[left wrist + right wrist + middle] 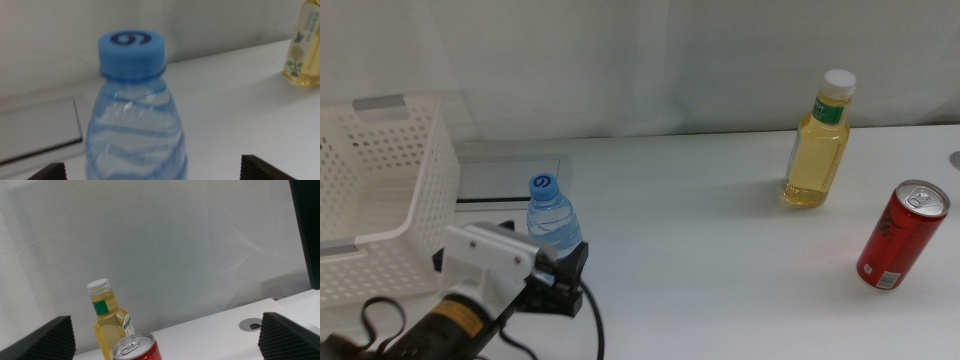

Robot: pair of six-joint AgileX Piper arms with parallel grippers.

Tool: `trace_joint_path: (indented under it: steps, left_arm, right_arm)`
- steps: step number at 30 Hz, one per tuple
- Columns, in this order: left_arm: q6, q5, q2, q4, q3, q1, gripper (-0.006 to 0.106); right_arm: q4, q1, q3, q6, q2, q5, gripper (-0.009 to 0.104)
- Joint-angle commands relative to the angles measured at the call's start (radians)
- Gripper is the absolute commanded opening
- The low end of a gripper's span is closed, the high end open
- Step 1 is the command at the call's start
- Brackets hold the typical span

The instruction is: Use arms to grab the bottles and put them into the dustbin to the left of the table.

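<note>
Looks like a lab test bench, not a home or kitchen. I'm at a wide bare white table [700, 230] with a grey panel [505, 178] set into it and a round cable grommet [251, 325] near its far edge. Plain pale curtain [650, 60] hangs behind, blocking off the background. Props are staged and well apart: water bottle [552, 215], yellow bottle [817, 140], red can [902, 235], white perforated basket [380, 200]. My arm's cabling [590, 320] runs exposed.
</note>
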Motion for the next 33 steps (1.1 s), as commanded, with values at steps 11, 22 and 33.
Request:
trace_joint_path:
  steps: [11,22,33]
  left_arm:
    - [-0.034,0.02,0.17,-0.045,-0.175,-0.005,0.09]
    - [-0.061,0.004,0.214,-0.089,-0.184,-0.005,0.076]
    - [-0.038,0.056,0.055,-0.1,-0.219,-0.003,-0.003]
  right_arm:
    - [0.002,-0.005,0.038,-0.003,-0.029,-0.014,0.103]
    - [0.018,-0.005,0.038,-0.003,-0.029,-0.016,0.103]
    - [0.018,-0.005,0.038,-0.003,-0.029,-0.016,0.103]
